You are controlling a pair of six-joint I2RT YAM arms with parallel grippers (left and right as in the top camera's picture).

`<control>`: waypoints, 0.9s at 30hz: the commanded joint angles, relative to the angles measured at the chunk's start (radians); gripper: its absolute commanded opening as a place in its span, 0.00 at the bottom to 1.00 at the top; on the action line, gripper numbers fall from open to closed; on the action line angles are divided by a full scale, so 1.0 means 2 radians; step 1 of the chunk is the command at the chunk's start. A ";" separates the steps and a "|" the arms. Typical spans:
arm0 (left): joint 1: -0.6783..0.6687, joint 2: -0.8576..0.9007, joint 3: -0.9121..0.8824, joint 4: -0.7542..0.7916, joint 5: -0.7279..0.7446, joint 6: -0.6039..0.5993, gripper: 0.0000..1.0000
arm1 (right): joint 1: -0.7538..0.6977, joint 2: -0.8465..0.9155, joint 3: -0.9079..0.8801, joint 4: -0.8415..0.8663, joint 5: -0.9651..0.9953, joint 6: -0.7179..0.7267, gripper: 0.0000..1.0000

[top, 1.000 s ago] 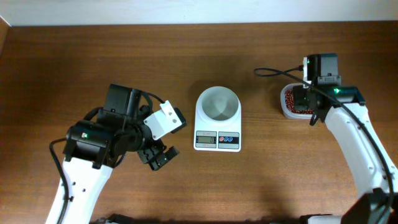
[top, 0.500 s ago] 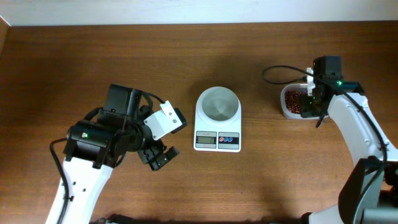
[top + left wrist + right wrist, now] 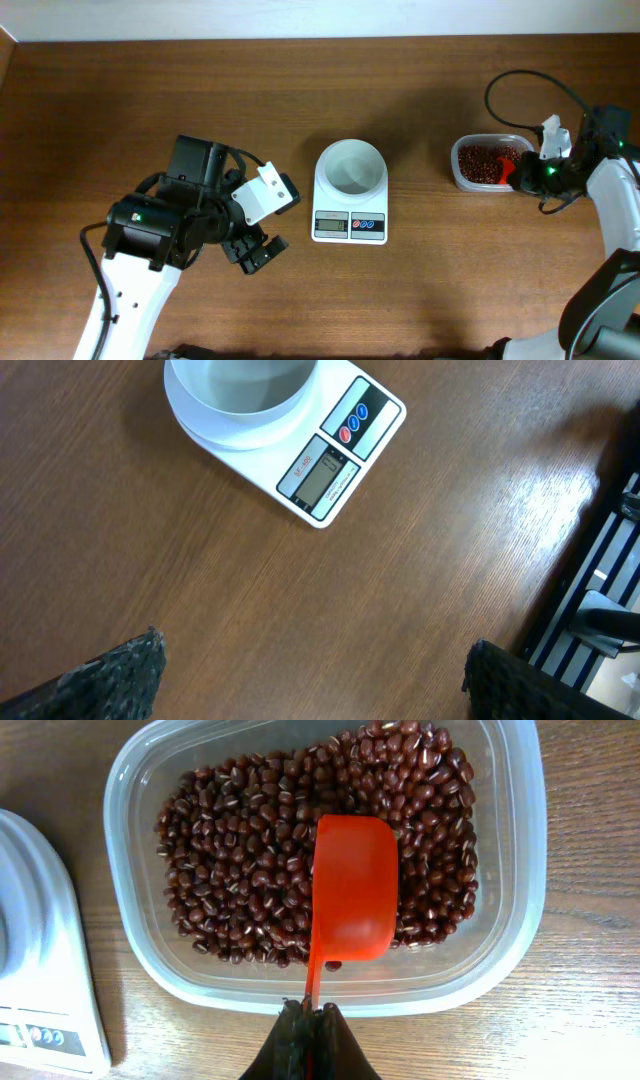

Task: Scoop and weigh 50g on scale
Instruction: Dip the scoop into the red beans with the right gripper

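Right claw (image 3: 310,1015) pinches red scoop (image 3: 350,890) over beans (image 3: 240,850) in clear tub (image 3: 510,870); scale (image 3: 349,212) bowl (image 3: 350,165) empty; left claw (image 3: 315,675) spread.

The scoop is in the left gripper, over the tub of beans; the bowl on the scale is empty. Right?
No: the scoop is in the right gripper, as the right wrist view shows, over the tub of beans; the bowl on the scale is empty.
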 commanded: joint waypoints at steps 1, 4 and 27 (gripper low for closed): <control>0.003 -0.001 0.010 0.001 0.007 0.008 0.99 | -0.003 0.032 0.006 -0.010 -0.050 0.005 0.04; 0.003 -0.001 0.010 0.001 0.007 0.008 0.99 | -0.003 0.079 0.006 -0.005 -0.050 0.005 0.04; 0.003 -0.001 0.010 0.001 0.007 0.008 0.99 | -0.048 0.001 0.008 -0.025 -0.104 -0.001 0.04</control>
